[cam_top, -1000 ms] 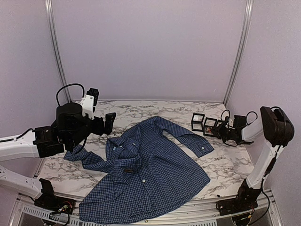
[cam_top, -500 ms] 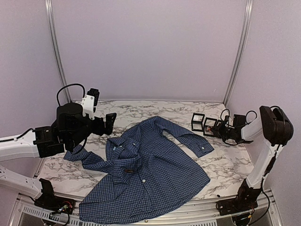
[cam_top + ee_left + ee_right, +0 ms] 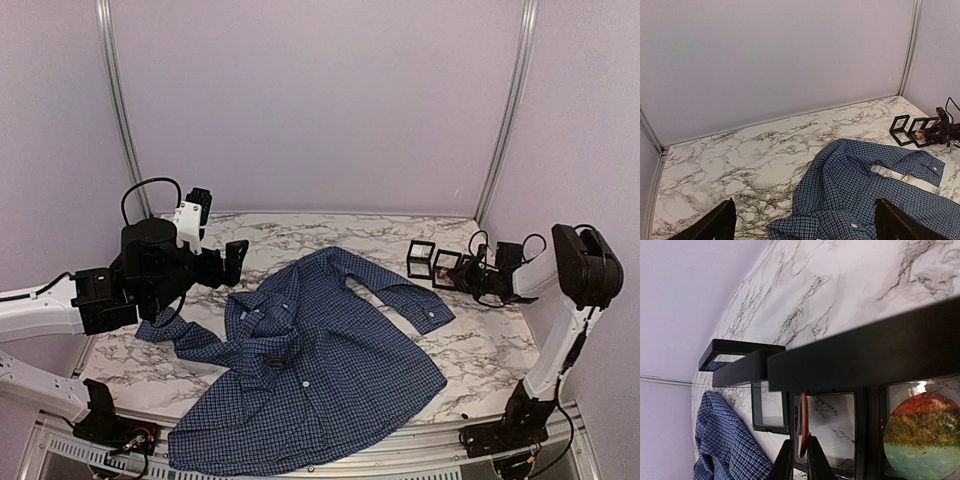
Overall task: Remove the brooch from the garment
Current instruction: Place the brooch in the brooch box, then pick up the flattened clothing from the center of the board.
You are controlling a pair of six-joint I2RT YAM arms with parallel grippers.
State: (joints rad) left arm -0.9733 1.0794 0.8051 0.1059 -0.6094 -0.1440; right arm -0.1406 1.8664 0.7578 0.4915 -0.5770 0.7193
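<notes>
Right pincer (image 3: 800, 441), nearly closed, seemingly pinches brooch (image 3: 803, 419) edge-on, clear of garment (image 3: 310, 355).

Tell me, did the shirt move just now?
No. The shirt lies where it did, and its cuff is just as close to the black frames as before.

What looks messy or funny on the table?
The shirt is rumpled, not laid flat: one sleeve bends across toward the black frames, the collar is bunched, and its hem seems to hang over the table's near edge. Nothing looks spilled or broken. The right gripper pinches a thin disc edge-on.
</notes>
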